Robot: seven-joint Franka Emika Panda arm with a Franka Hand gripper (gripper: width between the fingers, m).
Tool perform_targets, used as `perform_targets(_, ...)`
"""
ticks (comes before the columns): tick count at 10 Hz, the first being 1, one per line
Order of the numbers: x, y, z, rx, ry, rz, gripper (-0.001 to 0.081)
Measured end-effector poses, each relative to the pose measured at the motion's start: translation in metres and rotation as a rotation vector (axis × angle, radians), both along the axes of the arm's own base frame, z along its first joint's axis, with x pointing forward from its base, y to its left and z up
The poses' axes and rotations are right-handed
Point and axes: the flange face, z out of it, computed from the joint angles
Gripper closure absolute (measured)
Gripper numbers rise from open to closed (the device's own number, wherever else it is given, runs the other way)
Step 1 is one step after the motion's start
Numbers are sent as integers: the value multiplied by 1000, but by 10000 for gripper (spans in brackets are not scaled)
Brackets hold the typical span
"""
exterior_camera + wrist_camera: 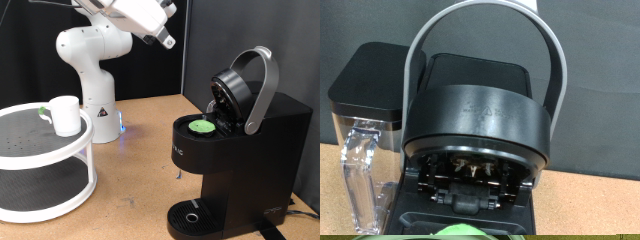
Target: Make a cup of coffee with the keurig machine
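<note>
The black keurig machine (250,150) stands at the exterior view's right with its lid raised by the silver-grey handle (262,85). A green-topped pod (204,127) sits in the open holder. The white cup (66,115) stands on the top tier of a white round shelf (30,160) at the left, far from the machine. My gripper (165,40) hangs high up, above and to the left of the machine, with nothing seen in it. In the wrist view the machine (475,120) fills the frame, with the handle (485,12) arched over the open brew head and the pod's green top (460,234) at the edge. No fingers show there.
The white robot base (95,80) stands behind the shelf on the wooden table (140,150). The machine's round drip tray (192,215) has nothing on it. A clear water tank (360,170) sits at the machine's side.
</note>
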Motion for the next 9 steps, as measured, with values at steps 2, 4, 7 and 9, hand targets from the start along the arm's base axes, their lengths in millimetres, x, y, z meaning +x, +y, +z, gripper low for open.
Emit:
perform_targets(2, 1, 2, 0, 21, -6, -6, 1)
perform_targets(4, 4, 15, 6, 80, -19, -6, 1)
perform_targets(7, 11, 55, 20, 75, -32, 20, 1)
perform_targets(9, 16, 87, 24, 55, -31, 19, 1)
